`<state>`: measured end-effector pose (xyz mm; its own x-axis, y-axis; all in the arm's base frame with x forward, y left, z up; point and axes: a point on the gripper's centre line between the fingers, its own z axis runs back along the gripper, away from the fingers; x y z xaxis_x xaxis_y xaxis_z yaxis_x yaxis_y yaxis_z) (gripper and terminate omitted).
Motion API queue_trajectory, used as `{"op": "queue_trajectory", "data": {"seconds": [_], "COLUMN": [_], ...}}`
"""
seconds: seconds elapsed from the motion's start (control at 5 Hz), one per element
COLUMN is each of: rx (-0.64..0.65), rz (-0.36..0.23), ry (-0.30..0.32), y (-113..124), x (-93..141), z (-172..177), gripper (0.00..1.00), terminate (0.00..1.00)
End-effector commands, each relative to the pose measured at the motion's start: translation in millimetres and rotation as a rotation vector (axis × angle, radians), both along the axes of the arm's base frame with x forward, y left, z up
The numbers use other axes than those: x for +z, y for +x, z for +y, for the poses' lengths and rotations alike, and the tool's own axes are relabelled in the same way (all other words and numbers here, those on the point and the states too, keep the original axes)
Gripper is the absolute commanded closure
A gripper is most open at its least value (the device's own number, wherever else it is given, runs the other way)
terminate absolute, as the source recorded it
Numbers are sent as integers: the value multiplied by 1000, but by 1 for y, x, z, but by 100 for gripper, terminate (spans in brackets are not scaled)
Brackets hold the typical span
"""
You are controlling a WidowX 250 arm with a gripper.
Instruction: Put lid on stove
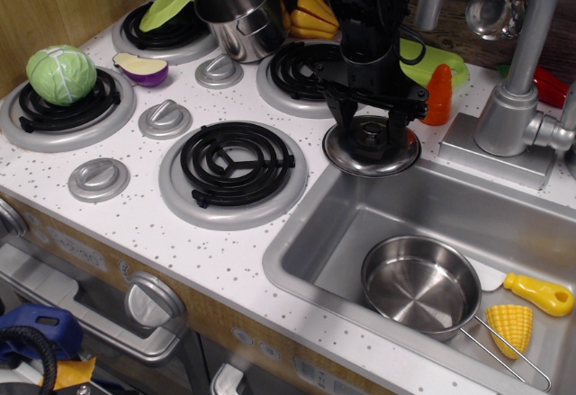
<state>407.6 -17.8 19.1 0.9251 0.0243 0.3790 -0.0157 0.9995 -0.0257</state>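
- Gripper (370, 130) sits low over the lid (372, 149), its black fingers parted and straddling the small centre knob, one on each side; whether they touch the knob cannot be told, and they are not closed on it.
- Lid lies flat on the white speckled stove (135, 206) top, at its corner just beside the sink basin (360, 199), off any burner and right of the front coil burner (232, 163).
- Four black coil burners in silver rings show on the stove; three grey knobs sit between them.
- One cabbage (60, 74) rests on the left burner, one halved eggplant (140, 68) just beside it.
- One lime-green disc (173, 1) lies on the far-left burner, and one steel pot (238, 8) stands touching it.
- Yellow squash pieces (309, 13) lie behind the pot.
- One orange carrot (437, 95) stands just behind the lid, by the faucet (513, 71) base.
- Inside the sink: one steel saucepan (420, 285) with a wire handle, one corn piece (509, 327), and one yellow-handled utensil (538, 293).
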Motion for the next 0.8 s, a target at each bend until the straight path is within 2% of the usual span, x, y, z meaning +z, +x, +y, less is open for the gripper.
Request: {"op": "queue_trajectory", "data": {"seconds": [0.0, 0.2, 0.6], "rx": [19, 22, 40], "rz": [-49, -41, 24], "ry": [-12, -9, 46], "y": [9, 9, 9], "x": [12, 14, 41], "z": [5, 3, -1], "gripper": [100, 100, 100], "terminate": [0, 0, 0]}}
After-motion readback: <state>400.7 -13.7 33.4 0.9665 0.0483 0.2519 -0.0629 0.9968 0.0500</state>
